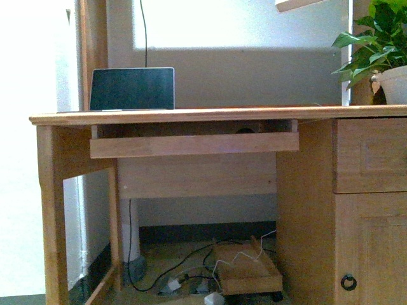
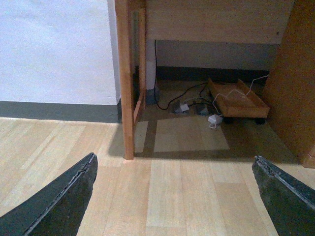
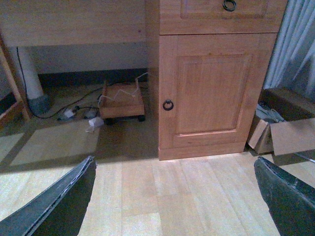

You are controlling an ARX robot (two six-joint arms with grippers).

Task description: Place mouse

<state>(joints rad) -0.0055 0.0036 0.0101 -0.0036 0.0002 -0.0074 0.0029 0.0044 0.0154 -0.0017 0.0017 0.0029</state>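
Pale floorboards [image 2: 187, 196] fill the ground below both wrists, in front of a wooden desk [image 1: 191, 115]. The left gripper [image 2: 174, 160] has its dark fingers [image 2: 64, 196] spread wide with only floor between them. The right gripper [image 3: 174, 161] is spread just as wide and is also empty, facing the desk's cupboard door [image 3: 209, 93].

Further out, a pull-out tray [image 1: 191, 145] hangs under the desktop. A small dark rounded shape in the gap above it looks like the mouse [image 1: 245, 131], though it is too small to be sure. A laptop [image 1: 132, 89] stands on the desktop to the left.

Nothing has been grasped, so I judge the task to be at its start. The next move calls for lifting an arm to tray height and reaching into that shallow gap without striking the desktop edge.
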